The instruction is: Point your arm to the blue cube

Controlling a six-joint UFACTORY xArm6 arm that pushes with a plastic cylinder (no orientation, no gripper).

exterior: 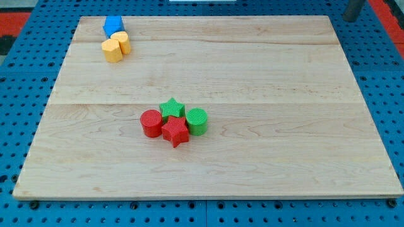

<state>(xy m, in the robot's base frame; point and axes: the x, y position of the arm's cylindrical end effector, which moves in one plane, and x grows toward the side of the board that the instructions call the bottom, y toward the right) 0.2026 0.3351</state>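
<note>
The blue cube (113,25) sits at the board's top left corner. A yellow block (122,41) lies just below it, touching or nearly touching. My tip (349,19) shows at the view's top right, at the board's far right corner, far to the right of the blue cube. Only the short lower end of the dark rod is in view.
A second yellow block (112,51) lies against the first one. Near the board's middle a red cylinder (151,123), a green star (172,108), a red star (175,131) and a green cylinder (197,121) are clustered together. The wooden board (284,94) lies on a blue pegboard.
</note>
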